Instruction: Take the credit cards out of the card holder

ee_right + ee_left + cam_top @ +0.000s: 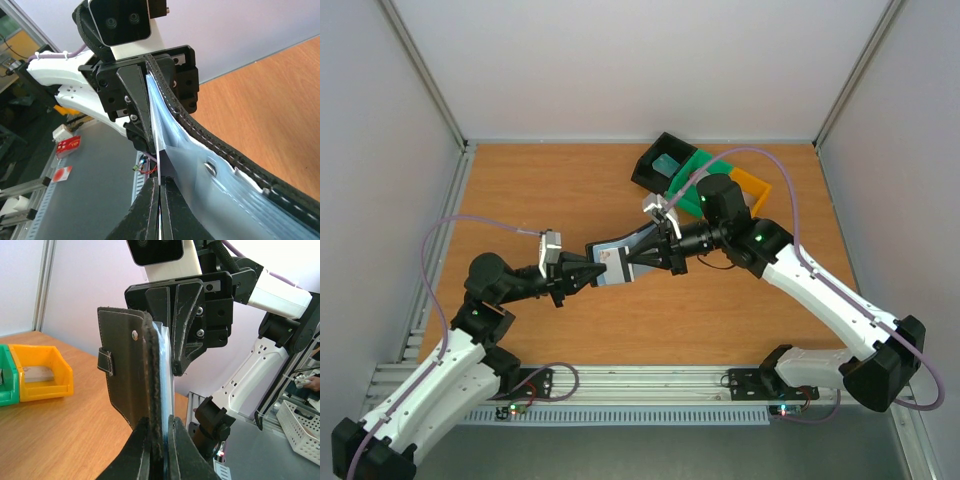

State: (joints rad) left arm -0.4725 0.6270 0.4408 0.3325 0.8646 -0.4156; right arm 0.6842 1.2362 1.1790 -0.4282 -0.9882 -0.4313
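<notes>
**Two Arms, One Wallet: Card Holder Held Aloft Over the Desk**

From above, the left claw (pixel 599 270) and right claw (pixel 633 258) meet nose to nose. Both are clamped tight on the card holder (pixel 616 254), which hangs between them clear of the orange-brown desk (pixel 550 190). A black tray (pixel 648 170), green tray (pixel 700 163) and orange tray (pixel 757 186) sit grouped at the far edge, behind the right arm. Pale walls close in three sides.

The left wrist view shows its fingers (pixel 137 450) pinching the holder's lower edge, black cover and pale lining together. The holder stands upright, its tab toward the trays.

The right wrist view shows its fingers (pixel 145 210) closed on one thin pale sheet (pixel 156 125) inside the cover. Whether that is a card or pocket lining cannot be told. The draw looks best made straight along the pocket, without twisting, with the left arm as a fixed anchor. It is safest done over the desk, in case a card slips free.
</notes>
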